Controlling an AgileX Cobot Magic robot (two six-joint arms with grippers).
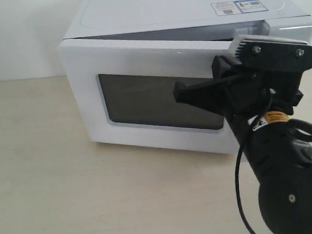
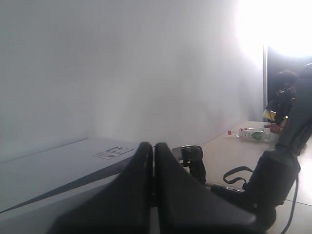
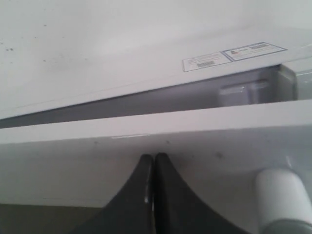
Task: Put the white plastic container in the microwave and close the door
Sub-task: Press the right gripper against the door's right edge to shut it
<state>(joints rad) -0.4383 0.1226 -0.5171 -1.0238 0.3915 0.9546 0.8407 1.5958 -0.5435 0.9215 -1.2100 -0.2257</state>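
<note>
White microwave [image 1: 181,13] sits on a pale table [image 1: 43,184] against a light wall [image 1: 16,35], and its door [image 1: 141,59] stands slightly ajar. A narrow gap runs along the door's top edge and widens toward the right side of the exterior view, so the door is closest to the body at its left end. Two stickers [image 1: 239,6] lie on the microwave's top near its right front corner.

The right gripper [image 1: 180,92] reaches in from the lower right on a black arm [image 1: 277,162]. Its two dark fingers are pressed flat together with nothing between them. In the exterior view the tips lie just above the right end of the door's dark window [image 1: 144,102]. From the right wrist camera the closed tips [image 3: 153,158] meet the white face of the door just below its top edge and appear to touch it. The rounded white bar handle [image 3: 280,195] stands just beside them.

The left gripper [image 2: 153,146] is also shut, finger against finger, and empty. It hangs higher than the microwave's top, off to its left front side, with the stickers [image 2: 113,152] ahead of it and the right arm [image 2: 278,180] beyond. Farther off, a bottle [image 2: 253,134] lies on a table and a person [image 2: 280,97] sits by it.

Where the white plastic container lies cannot be told. The window is too dark to see through, and the gap shows only a pale blurred shape.
</note>
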